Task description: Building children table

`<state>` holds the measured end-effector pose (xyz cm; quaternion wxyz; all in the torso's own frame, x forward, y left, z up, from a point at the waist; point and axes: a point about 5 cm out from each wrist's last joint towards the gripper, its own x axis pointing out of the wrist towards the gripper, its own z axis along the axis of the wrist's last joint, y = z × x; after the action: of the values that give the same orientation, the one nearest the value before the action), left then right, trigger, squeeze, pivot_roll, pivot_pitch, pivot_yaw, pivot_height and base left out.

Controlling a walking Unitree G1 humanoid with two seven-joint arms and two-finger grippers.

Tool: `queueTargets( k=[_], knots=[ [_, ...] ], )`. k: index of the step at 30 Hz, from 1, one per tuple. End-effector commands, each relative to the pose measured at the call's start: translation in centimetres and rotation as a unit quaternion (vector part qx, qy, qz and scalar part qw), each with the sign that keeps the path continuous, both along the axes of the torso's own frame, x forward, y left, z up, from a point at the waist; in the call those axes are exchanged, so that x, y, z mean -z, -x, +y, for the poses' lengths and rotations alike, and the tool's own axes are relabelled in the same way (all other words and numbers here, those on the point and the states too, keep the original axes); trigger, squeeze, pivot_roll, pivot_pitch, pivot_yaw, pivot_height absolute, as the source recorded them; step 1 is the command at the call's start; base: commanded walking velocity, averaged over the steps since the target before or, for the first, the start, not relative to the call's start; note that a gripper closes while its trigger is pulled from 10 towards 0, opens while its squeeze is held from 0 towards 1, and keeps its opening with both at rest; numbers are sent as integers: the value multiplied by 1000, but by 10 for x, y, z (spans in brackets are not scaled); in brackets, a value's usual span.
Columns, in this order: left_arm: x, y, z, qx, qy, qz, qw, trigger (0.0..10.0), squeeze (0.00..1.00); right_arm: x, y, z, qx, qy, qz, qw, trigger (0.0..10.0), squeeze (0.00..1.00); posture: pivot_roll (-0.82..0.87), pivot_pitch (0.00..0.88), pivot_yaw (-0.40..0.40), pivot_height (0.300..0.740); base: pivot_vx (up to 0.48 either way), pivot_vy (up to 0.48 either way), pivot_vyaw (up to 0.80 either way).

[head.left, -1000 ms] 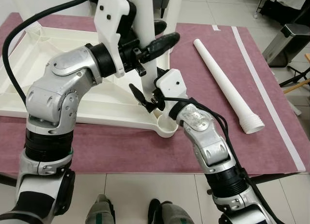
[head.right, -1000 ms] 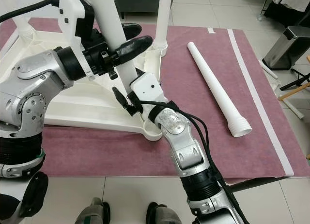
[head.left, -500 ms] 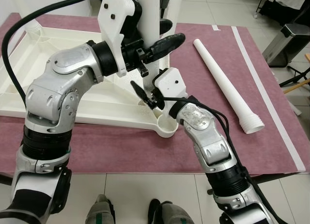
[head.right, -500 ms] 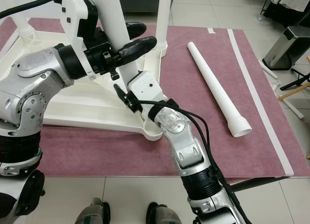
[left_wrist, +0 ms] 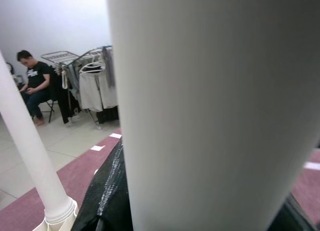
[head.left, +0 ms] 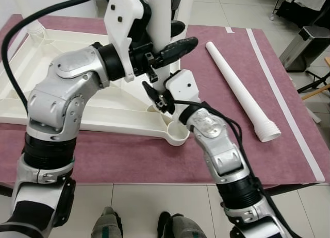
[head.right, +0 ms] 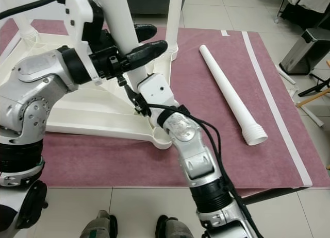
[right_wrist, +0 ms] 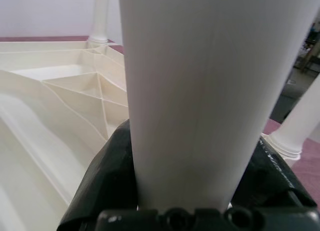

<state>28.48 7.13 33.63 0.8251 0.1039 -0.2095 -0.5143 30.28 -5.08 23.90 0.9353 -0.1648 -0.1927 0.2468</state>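
The left pincer [head.right: 135, 42] is clamped on an upright white table leg [head.right: 116, 22], one black finger [head.right: 147, 48] lying across the front of the tube and the other behind it; in the left wrist view the leg [left_wrist: 215, 111] stands right between the dark pads. Lower on the same leg, the right pincer [head.left: 156, 96] also grips it, its fingers [right_wrist: 105, 176] hugging the tube on both sides in the right wrist view, just above the corner socket [head.left: 178, 134] of the table top. The leg is held clear of that socket, which is open and empty.

The white table top [head.left: 46, 57] lies upside down, ribbed underside up, on a maroon mat [head.right: 216, 145] spread over a raised table. Another leg [head.right: 174, 16] stands upright in the far corner of the top, and a further one [head.right: 23, 28] rises at the far left. A loose leg [head.left: 242, 88] lies flat on the mat to the right, well apart from the top, its threaded end nearest the robot. A metal bin [head.left: 304, 45] stands beyond the mat on the tiled floor [head.right: 134, 207]. In the left wrist view a person [left_wrist: 35, 86] sits by a clothes rack [left_wrist: 90, 81].
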Motion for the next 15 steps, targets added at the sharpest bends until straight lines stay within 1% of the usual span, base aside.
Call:
queueTargets(
  k=[1, 3, 4, 5, 6, 7, 8, 9, 10, 11, 12, 14, 15],
  knots=[
    [6, -11, -6, -72, 18, 39, 996, 10000, 0, -13, -2, -1, 42, -10, -36, 998, 0, 0, 105, 123, -12, 740, 0, 0, 0],
    [6, -11, -6, -72, 18, 39, 996, 10000, 0, -13, -2, -1, 42, -10, -36, 998, 0, 0, 105, 123, -12, 740, 0, 0, 0],
    [9, -18, -6, -90, 28, 62, 994, 10000, 1000, -14, -4, -1, 64, -13, -43, 997, 0, 0, 106, 124, -10, 740, 0, 0, 0],
    [9, -18, -6, -90, 28, 62, 994, 10000, 1000, -14, -4, -1, 64, -13, -43, 997, 0, 0, 106, 124, -10, 740, 0, 0, 0],
    [8, -25, -5, -117, 44, 80, 989, 10000, 1000, -14, -4, -1, 86, -18, -50, 995, 0, 0, 109, 130, -7, 740, 0, 0, 0],
    [8, -30, -3, -132, 53, 96, 985, 10000, 1000, -15, -5, -1, 104, -24, -54, 993, 0, 0, 109, 132, -7, 740, 0, 0, 0],
    [8, -30, -3, -132, 53, 96, 985, 10000, 1000, -15, -5, -1, 104, -24, -54, 993, 0, 0, 109, 132, -7, 740, 0, 0, 0],
    [6, -36, -1, -150, 78, 126, 978, 10000, 0, -16, -6, -3, 131, -36, -63, 989, 0, 0, 111, 136, -4, 740, 0, 0, 0],
    [6, -38, -1, -153, 91, 140, 974, 10000, 0, -18, -6, -5, 140, -42, -68, 987, 0, 0, 111, 136, -4, 740, 0, 0, 0],
    [6, -38, -1, -153, 91, 140, 974, 10000, 0, -18, -6, -5, 140, -42, -68, 987, 0, 0, 111, 136, -4, 740, 0, 0, 0],
    [4, -43, 0, -169, 117, 155, 966, 10000, 0, -19, -6, -6, 153, -48, -75, 984, 0, 0, 108, 138, -3, 740, 0, 0, 0],
    [1, -48, 3, -184, 143, 160, 959, 10000, 0, -20, -7, -8, 166, -49, -78, 982, 0, 0, 106, 139, -3, 740, 0, 0, 0],
    [1, -48, 3, -184, 143, 160, 959, 10000, 0, -20, -7, -8, 166, -49, -78, 982, 0, 0, 106, 139, -3, 740, 0, 0, 0]
  ],
)
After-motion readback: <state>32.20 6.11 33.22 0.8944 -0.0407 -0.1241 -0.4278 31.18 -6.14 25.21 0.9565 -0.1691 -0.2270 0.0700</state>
